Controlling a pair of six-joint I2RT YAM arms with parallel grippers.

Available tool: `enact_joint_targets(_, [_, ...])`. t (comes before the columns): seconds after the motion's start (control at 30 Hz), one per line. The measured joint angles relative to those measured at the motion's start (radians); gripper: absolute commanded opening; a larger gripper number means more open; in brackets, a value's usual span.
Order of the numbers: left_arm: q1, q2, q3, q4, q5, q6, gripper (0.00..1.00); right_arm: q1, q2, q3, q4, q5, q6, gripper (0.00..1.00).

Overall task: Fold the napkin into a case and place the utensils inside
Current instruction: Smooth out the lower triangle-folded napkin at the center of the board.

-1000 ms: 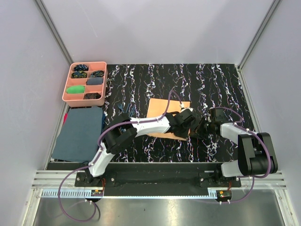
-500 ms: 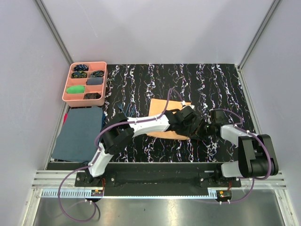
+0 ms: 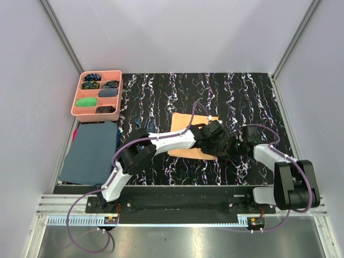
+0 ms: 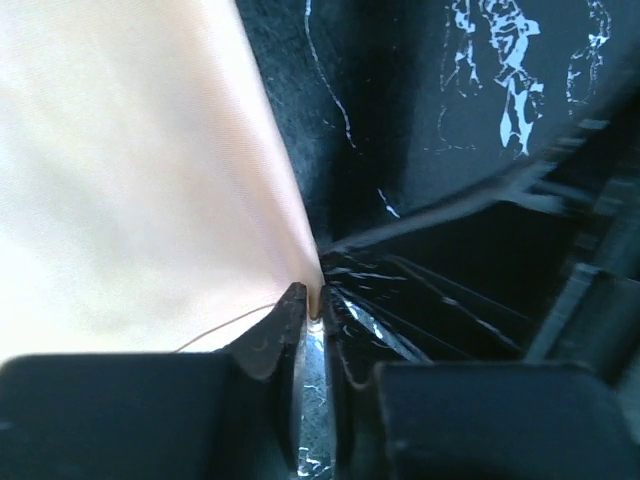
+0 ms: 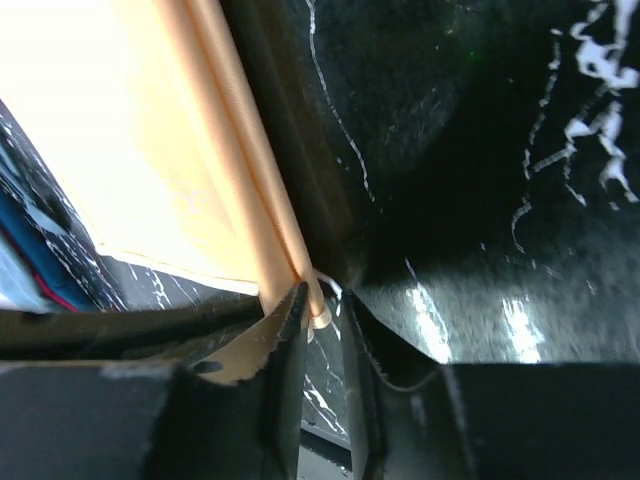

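Note:
The peach-orange napkin [image 3: 185, 135] lies folded flat on the black marbled mat, its folded right edge under both grippers. My left gripper [image 3: 216, 141] sits at that edge. In the left wrist view its jaws stand slightly apart, with the napkin's corner [image 4: 200, 170] between the fingertips [image 4: 288, 300]. My right gripper [image 3: 232, 146] is just to the right, open by a narrow gap. The layered fold [image 5: 230, 150] ends between its fingertips [image 5: 296, 300], against the left one. Slim dark blue utensils [image 3: 141, 124] lie left of the napkin, partly behind the left arm.
A pink compartment tray [image 3: 97, 95] with small coloured bundles stands at the back left. A dark blue-grey cloth [image 3: 91, 151] lies in front of it, off the mat's left edge. The mat [image 3: 252, 97] is bare to the right and behind the napkin.
Both grippers were shut on the napkin's right edge and held it flat. Their jaws have now parted a little. The napkin looks about as wide as a second ago.

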Motion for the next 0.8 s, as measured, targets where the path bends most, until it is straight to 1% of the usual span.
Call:
enact_joint_targets(0.07, [0.006,-0.004,-0.013,0.006,0.004,-0.001,0.33,0.0,-0.04,0.0,-0.021,0.024,0.003,0.32])
enact_joint_targets(0.13, [0.012,-0.013,-0.03,0.014,0.018,-0.003,0.39,0.0,-0.08,0.0,-0.037,0.036,0.008,0.33])
enact_joint_targets(0.23, [0.026,-0.036,-0.054,0.033,0.067,-0.011,0.39,0.0,-0.141,0.005,-0.071,0.05,0.01,0.36])
enact_joint_targets(0.3, [0.037,-0.066,-0.074,0.058,0.103,-0.021,0.35,0.0,-0.163,0.015,-0.092,0.055,0.009,0.37])
enact_joint_targets(0.33, [0.043,-0.089,-0.094,0.075,0.118,-0.026,0.27,0.0,-0.167,0.021,-0.099,0.054,0.005,0.36])
enact_joint_targets(0.4, [0.061,-0.142,-0.138,0.1,0.142,-0.037,0.22,0.0,-0.166,0.033,-0.106,0.046,-0.005,0.35])
enact_joint_targets(0.57, [0.153,-0.317,-0.299,0.162,0.161,-0.045,0.07,0.002,-0.121,0.076,-0.109,0.013,-0.028,0.27])
enact_joint_targets(0.63, [0.202,-0.37,-0.357,0.18,0.162,-0.043,0.05,0.004,-0.115,0.085,-0.108,0.001,-0.031,0.23])
enact_joint_targets(0.67, [0.225,-0.388,-0.383,0.189,0.163,-0.043,0.04,0.006,-0.11,0.087,-0.101,-0.013,-0.031,0.19])
enact_joint_targets(0.8, [0.32,-0.416,-0.49,0.215,0.164,-0.034,0.03,0.015,-0.042,0.094,-0.055,-0.074,-0.028,0.15])
